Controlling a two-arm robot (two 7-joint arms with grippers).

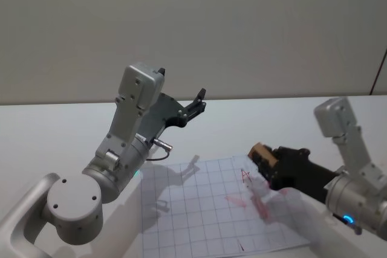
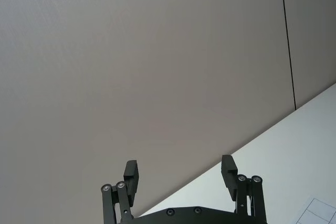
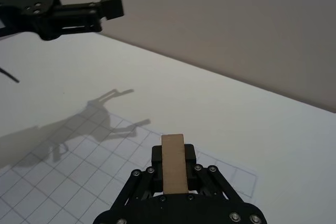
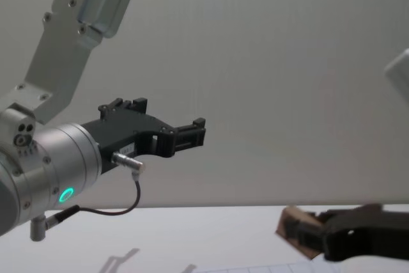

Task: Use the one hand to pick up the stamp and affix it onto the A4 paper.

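Observation:
My right gripper (image 1: 261,155) is shut on the stamp (image 1: 260,151), a tan wooden block, and holds it just above the right part of the A4 paper (image 1: 193,209). From the right wrist view the stamp (image 3: 174,164) stands clamped between the black fingers over the paper's grid (image 3: 63,182). The chest view has the stamp (image 4: 297,231) low on the right. Red stamp marks (image 1: 251,194) lie on the paper under the gripper. My left gripper (image 1: 198,102) is raised off the table at the middle and stands open (image 2: 181,174) with nothing in it.
The paper lies on a white table (image 1: 60,131) that runs back to a plain wall. The left arm's elbow and base (image 1: 78,203) fill the near left. A dark vertical line (image 1: 380,70) marks the wall at the far right.

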